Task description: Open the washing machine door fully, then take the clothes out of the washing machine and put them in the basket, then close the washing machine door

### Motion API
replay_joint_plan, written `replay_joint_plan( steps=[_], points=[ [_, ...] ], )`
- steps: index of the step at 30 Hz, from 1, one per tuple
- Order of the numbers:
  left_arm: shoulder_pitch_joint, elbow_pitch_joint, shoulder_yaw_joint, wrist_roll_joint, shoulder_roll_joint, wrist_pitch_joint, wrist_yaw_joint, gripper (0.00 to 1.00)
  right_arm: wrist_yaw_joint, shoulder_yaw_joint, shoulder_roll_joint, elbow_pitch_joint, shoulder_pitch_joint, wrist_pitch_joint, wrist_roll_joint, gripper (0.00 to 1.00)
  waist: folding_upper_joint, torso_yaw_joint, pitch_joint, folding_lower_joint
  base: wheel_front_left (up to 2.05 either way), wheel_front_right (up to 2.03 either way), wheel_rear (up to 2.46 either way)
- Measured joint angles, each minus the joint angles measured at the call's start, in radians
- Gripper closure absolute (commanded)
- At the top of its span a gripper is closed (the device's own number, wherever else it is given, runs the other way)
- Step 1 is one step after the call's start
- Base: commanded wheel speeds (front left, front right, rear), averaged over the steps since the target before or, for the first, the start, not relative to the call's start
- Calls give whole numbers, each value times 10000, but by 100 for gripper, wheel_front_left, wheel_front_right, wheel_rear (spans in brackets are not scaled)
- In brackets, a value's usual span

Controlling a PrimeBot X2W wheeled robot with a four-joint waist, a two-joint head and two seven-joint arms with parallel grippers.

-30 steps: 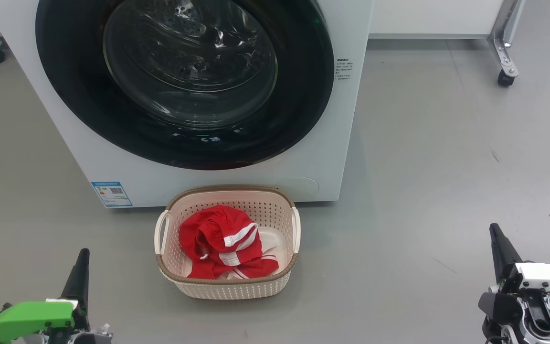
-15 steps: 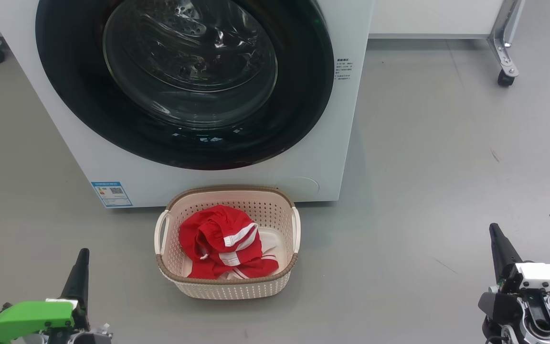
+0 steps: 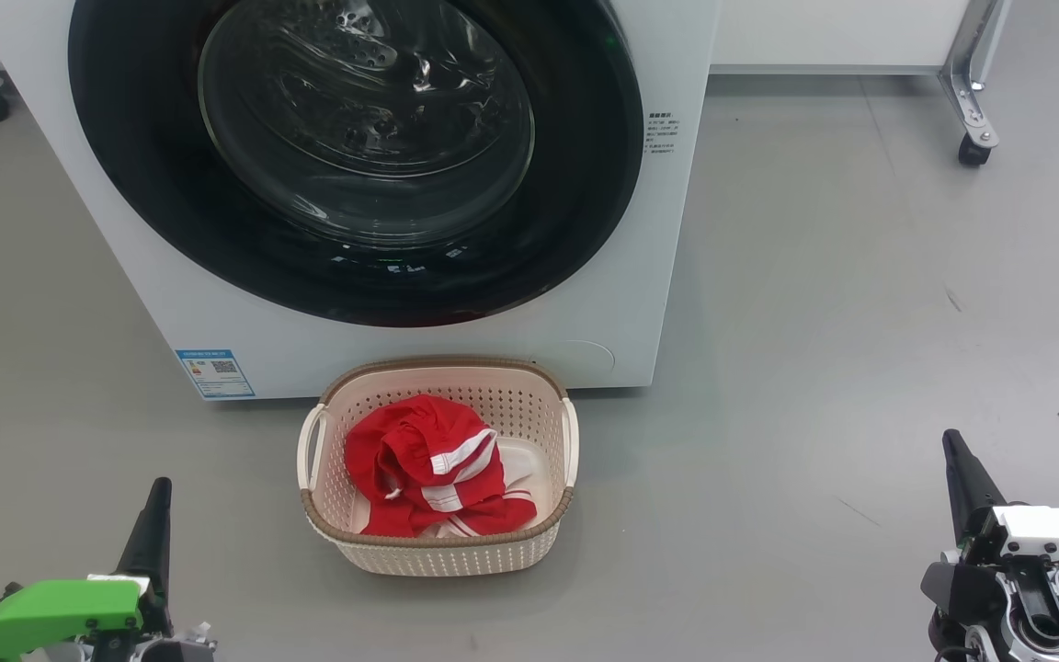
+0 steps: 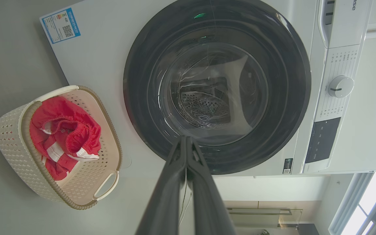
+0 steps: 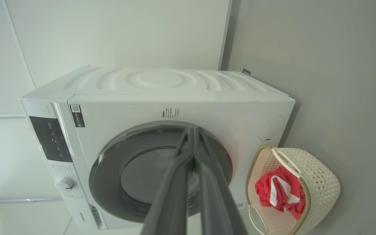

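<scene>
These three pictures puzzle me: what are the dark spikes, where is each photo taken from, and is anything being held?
The spikes are the robot's two hands, each a pair of long fingers pressed shut, holding nothing. The head camera looks down: left hand, right hand. The other two pictures come from cameras on each wrist, looking along the left hand and the right hand, so they appear tilted. Ahead stands the washer, its door closed. On the floor before it sits a basket with the red clothes inside.

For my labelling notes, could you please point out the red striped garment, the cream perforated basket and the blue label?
Red striped garment (image 3: 405, 460), head view, red fabric.
Cream perforated basket (image 3: 442, 553), head view, front wall.
Blue label (image 3: 215, 372), head view, centre.
</scene>
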Motion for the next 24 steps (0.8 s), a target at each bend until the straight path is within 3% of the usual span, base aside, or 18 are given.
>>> replay_joint_plan(
  steps=[24],
  points=[
    [-1,-17,17,0,-8,73,0,100,0,-33,25,-8,0,2,-2,100,0,0,2,0,0,0,0]
  ],
)
